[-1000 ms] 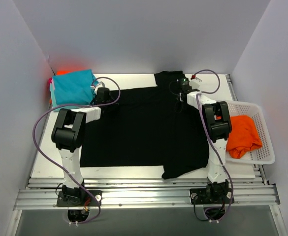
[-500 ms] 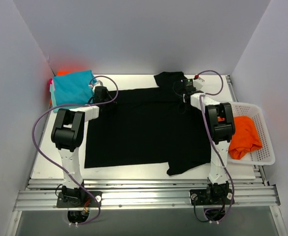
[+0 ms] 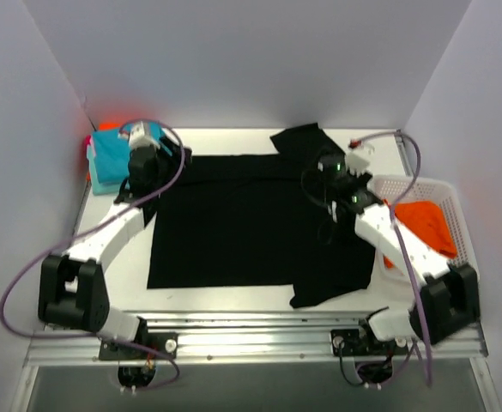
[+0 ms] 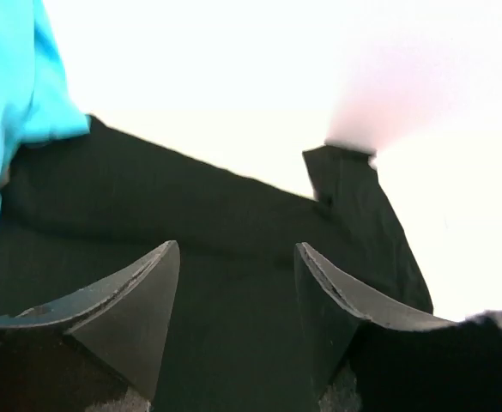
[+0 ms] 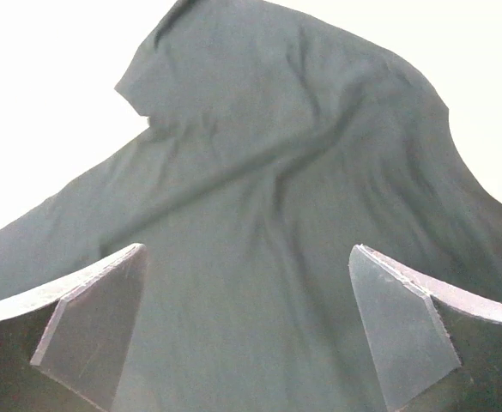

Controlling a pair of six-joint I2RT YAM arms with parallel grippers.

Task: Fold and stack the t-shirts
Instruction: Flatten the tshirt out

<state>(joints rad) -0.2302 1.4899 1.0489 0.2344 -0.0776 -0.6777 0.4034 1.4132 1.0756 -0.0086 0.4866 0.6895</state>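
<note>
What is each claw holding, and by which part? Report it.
Nothing is held. The left claw and the right claw both stand open over the black t-shirt, with no cloth in either.

Large black cloth t-shirt (image 3: 233, 223) lies flat mid-table, low, passable above. Folded teal t-shirt stack (image 3: 105, 163) blocks far-L corner. White lattice plastic basket (image 3: 467, 249) blocks R edge. Bare white table (image 3: 225, 300) strip along near edge is free. Walls hem L, R and back.
</note>
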